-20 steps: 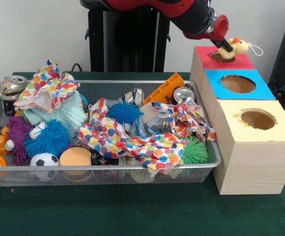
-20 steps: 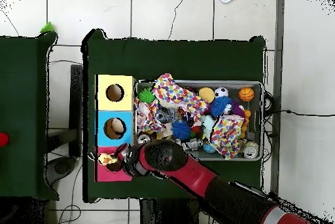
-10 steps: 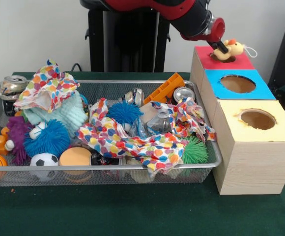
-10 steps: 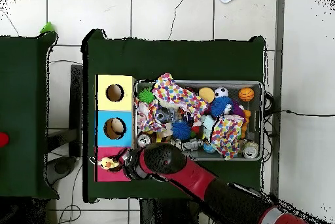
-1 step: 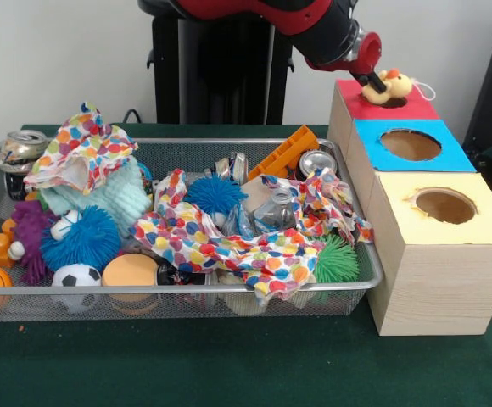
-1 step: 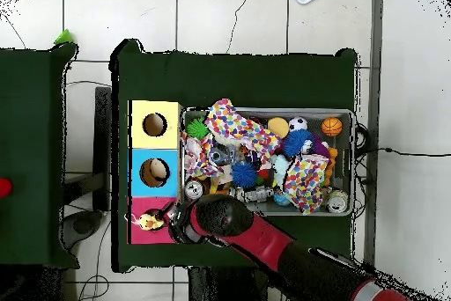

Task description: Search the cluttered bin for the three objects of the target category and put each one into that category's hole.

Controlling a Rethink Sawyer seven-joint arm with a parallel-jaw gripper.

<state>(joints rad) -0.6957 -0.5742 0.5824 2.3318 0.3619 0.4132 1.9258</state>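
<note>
A small yellow plush duck (image 5: 396,85) with an orange beak hangs right over the hole of the red box (image 5: 411,108), at the far end of the row of boxes. My gripper (image 5: 373,82) is at the duck's left side and shut on it. Seen from above, the duck (image 6: 150,221) lies over the red box (image 6: 141,237), with the gripper (image 6: 166,221) beside it and the arm covering the bin's nearest corner. The wire bin (image 5: 229,289) is full of mixed toys, cans and spotted cloths.
A blue box (image 5: 450,158) and a yellow box (image 5: 483,229) stand in line with the red one, each with a round hole. The bin holds a blue spiky ball (image 5: 83,239), a soccer ball (image 5: 76,276), an orange truck (image 5: 287,151) and a plastic bottle (image 5: 276,212).
The gripper has shifted left and slightly lower with the duck, bringing it from the red box's far side to over the hole. The bin's contents have not moved.
</note>
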